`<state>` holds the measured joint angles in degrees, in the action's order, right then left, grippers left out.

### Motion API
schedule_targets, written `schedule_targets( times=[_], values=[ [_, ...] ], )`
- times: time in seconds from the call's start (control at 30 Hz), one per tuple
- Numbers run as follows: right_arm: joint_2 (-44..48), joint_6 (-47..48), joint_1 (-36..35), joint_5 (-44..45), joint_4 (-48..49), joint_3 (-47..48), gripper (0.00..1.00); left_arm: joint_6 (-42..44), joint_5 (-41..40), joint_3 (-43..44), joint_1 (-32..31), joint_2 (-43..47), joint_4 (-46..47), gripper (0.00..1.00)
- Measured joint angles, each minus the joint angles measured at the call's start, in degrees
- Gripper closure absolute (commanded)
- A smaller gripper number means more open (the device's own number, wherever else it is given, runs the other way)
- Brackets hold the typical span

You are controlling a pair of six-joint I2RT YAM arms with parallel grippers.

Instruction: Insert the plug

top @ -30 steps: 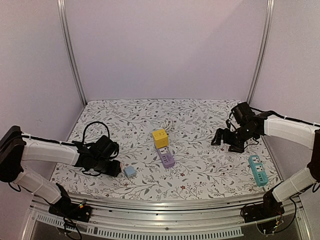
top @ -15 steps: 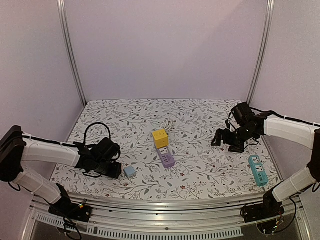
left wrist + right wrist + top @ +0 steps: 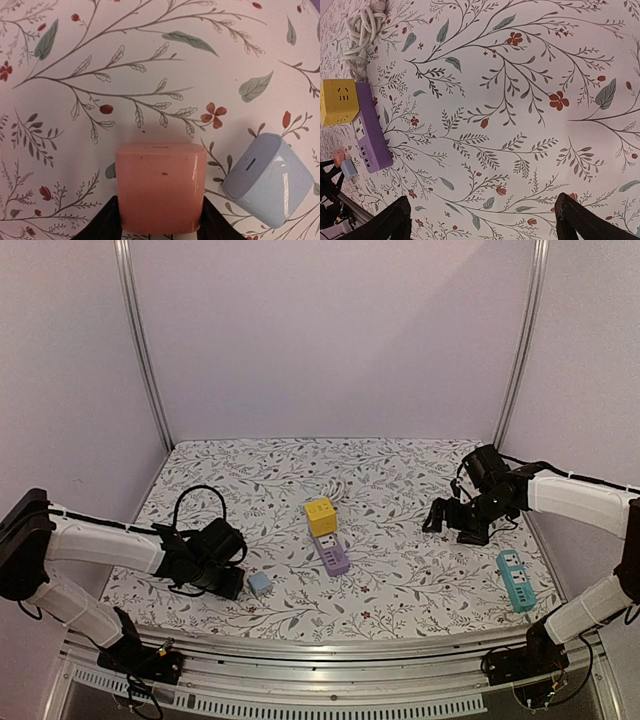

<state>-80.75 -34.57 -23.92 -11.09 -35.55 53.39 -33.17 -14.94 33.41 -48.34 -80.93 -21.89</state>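
Nearest, the left gripper (image 3: 159,221) is closing on the pink plug (image 3: 160,185) at the floral table's (image 3: 400,585) near left, so grasping seems nearly done and next it must lift and align with the purple power strip (image 3: 332,556) beyond, while farther right the right gripper (image 3: 450,527) hangs wide apart before plain lilac walls (image 3: 330,340).

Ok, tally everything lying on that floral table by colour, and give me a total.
yellow cube socket: 1
purple power strip: 1
teal power strip: 1
light blue plug: 1
pink plug: 1
white cable coil: 1
Total: 6
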Motion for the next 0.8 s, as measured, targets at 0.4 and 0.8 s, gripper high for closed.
schedule_targets(
  times=[0.4, 0.8],
  values=[
    [0.0, 0.0, 0.0, 0.0, 0.0, 0.0, 0.01, 0.5, -1.3, 0.7, -0.1, -0.9, 0.2, 0.76],
    [0.0, -0.1, 0.0, 0.0, -0.1, 0.0, 0.01, 2.2, -0.9, 3.5, -0.2, 3.6, -2.9, 0.88]
  ],
)
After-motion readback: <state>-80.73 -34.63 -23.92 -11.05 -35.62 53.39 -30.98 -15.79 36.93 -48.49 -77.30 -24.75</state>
